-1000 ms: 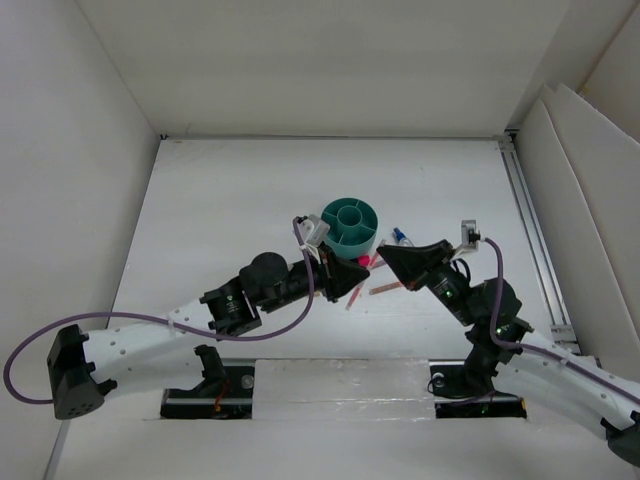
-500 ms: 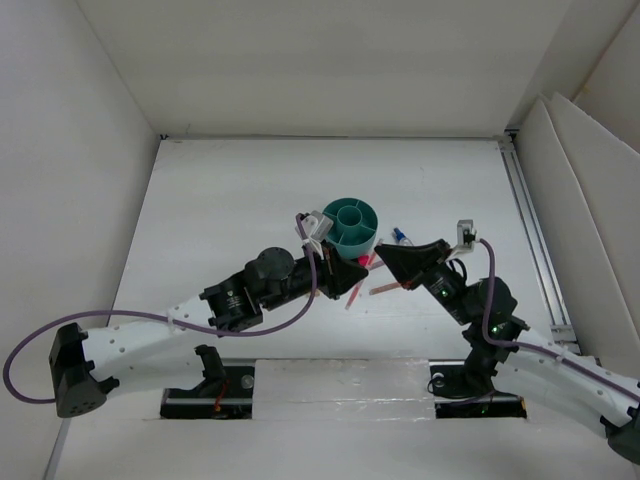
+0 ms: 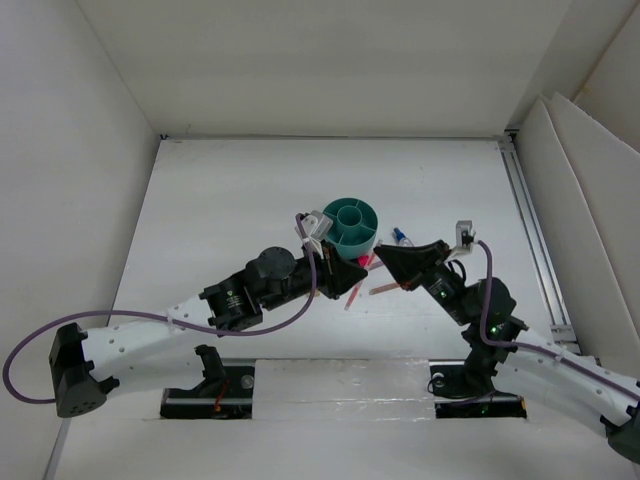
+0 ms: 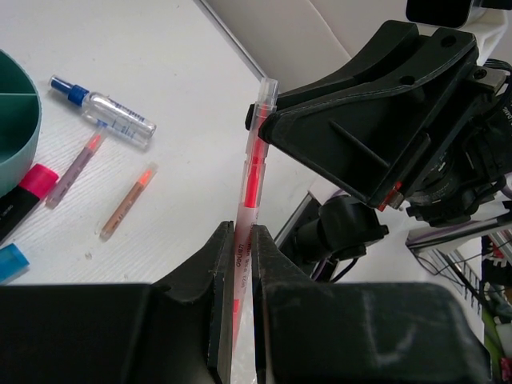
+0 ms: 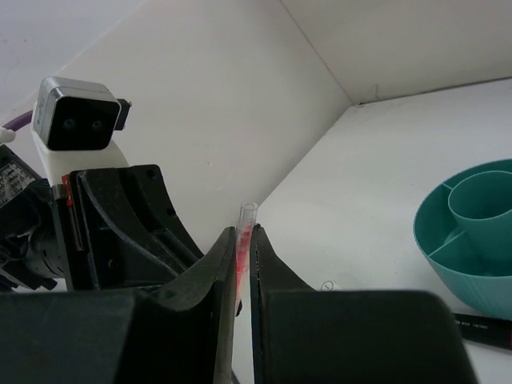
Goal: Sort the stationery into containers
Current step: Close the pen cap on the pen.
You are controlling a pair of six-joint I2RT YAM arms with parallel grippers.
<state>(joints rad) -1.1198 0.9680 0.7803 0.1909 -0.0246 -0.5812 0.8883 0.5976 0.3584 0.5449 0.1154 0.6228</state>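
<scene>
My left gripper (image 4: 242, 228) is shut on a thin clear pen with a pink-red core (image 4: 254, 156), held above the table. The pen's far end reaches the tips of my right gripper (image 5: 244, 232), which is shut on the same pen (image 5: 245, 218). In the top view the two grippers meet tip to tip, left (image 3: 360, 275) and right (image 3: 380, 257), just in front of the teal organizer (image 3: 350, 222). Two pink-orange pens (image 4: 76, 168) (image 4: 126, 202), a small clear bottle (image 4: 112, 116) and markers with a pink end (image 4: 38, 180) and a blue end (image 4: 10, 262) lie on the table.
The organizer's rim shows at the left edge of the left wrist view (image 4: 16, 120) and at the right of the right wrist view (image 5: 472, 240), with a black marker (image 5: 480, 324) below it. White walls enclose the table; a rail (image 3: 530, 230) runs along its right side.
The left gripper and the right gripper have hardly moved, and their tips still meet on the pen. Little differs over the last half second.
</scene>
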